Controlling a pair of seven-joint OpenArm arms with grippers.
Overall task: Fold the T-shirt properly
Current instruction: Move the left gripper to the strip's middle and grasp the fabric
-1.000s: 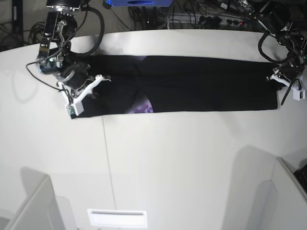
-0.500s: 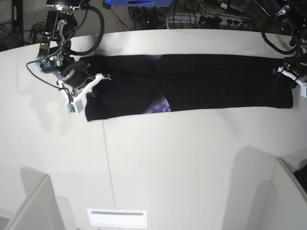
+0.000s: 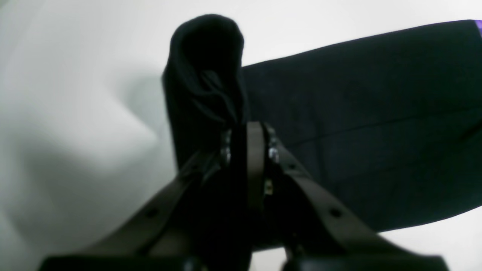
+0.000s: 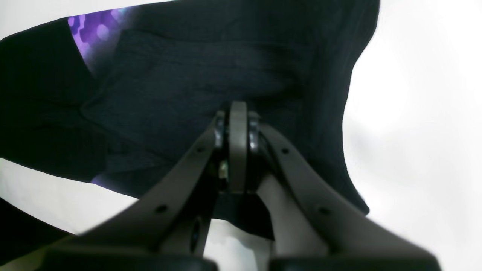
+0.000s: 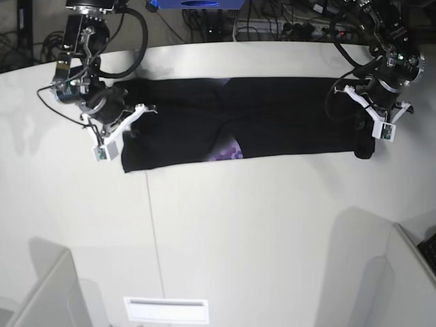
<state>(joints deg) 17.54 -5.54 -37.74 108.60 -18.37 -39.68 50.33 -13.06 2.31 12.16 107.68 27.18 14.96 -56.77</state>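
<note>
Base view had the T-shirt (image 5: 272, 119) stretched as a long, narrow black band across the far part of the white table (image 5: 259, 238), a scrap of purple print (image 5: 228, 151) peeking out at its near edge around the middle. At the band's end on that view's right, the left gripper (image 5: 371, 122) had its jaws pressed together, pinching the cloth; the left wrist view showed a bunched black lump (image 3: 205, 71) standing up just past the fingertips, so that end looked lifted off the table and curling inward. At the opposite end of the band, the right gripper (image 5: 126, 122) was clamped flat as well, and the right wrist view showed its tips buried in a rumpled black fold (image 4: 211, 86) with the purple print off to one side. Beyond the shirt, cables and a power strip (image 5: 306, 28) lay along the far edge of the table, well apart from the cloth. Judging from this, the fold across the length was under way, and the risk sat in the pinches: the left grip looked like a small gather, so a quick pull could let layers slip and the fold land crooked. If the right end tugged back at the same time, the band could twist or drag and spoil the edges already lined up.
</note>
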